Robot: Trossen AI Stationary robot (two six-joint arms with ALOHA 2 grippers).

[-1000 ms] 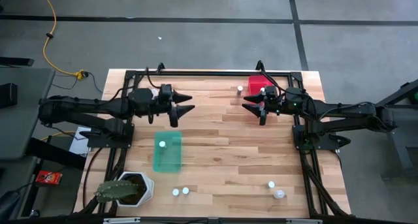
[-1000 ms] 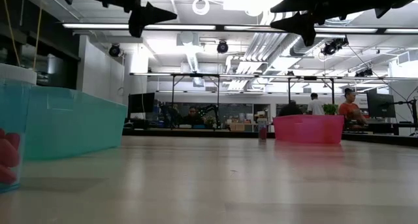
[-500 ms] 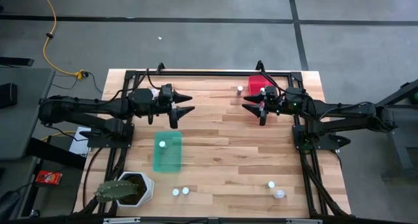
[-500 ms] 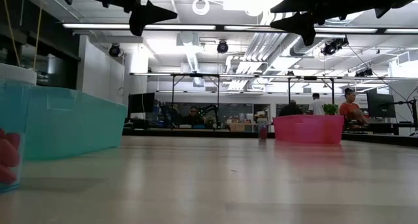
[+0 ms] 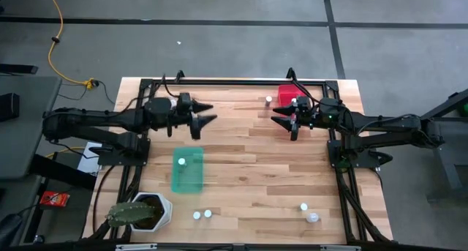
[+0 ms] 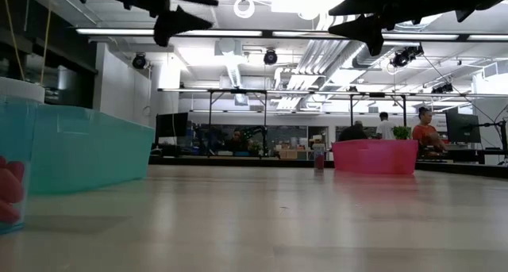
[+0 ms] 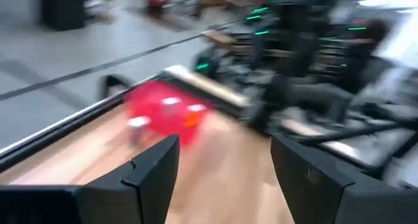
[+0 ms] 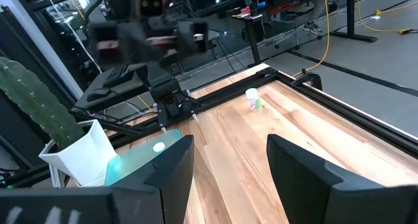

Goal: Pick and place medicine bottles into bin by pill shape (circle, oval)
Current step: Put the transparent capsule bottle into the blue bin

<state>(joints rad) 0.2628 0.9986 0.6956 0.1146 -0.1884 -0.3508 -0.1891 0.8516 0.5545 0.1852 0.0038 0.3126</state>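
Note:
Both arms hover well above the table's far half, level and facing each other. My left gripper (image 5: 213, 113) (image 7: 225, 175) is open and empty. So is my right gripper (image 5: 275, 116) (image 8: 228, 165). One medicine bottle (image 5: 181, 162) lies in the green bin (image 5: 189, 176). Another bottle (image 5: 268, 100) (image 7: 137, 125) stands on the table beside the red bin (image 5: 289, 95) (image 6: 375, 156). Two bottles (image 5: 202, 214) stand near the front edge left of centre, and two more (image 5: 308, 212) at the front right. The right wrist view shows a further bottle (image 8: 253, 98) by the far left frame.
A white hexagonal pot with a cactus (image 5: 139, 211) (image 8: 78, 149) stands at the front left corner. A black frame (image 5: 234, 81) runs around the table's edges. The wood in the table's middle (image 5: 248, 156) is bare. People sit in the room beyond (image 6: 425, 133).
My left gripper has turned a little at the wrist, its fingertips swinging slightly toward the table's far edge, and it stays open. Nothing on the table has moved.

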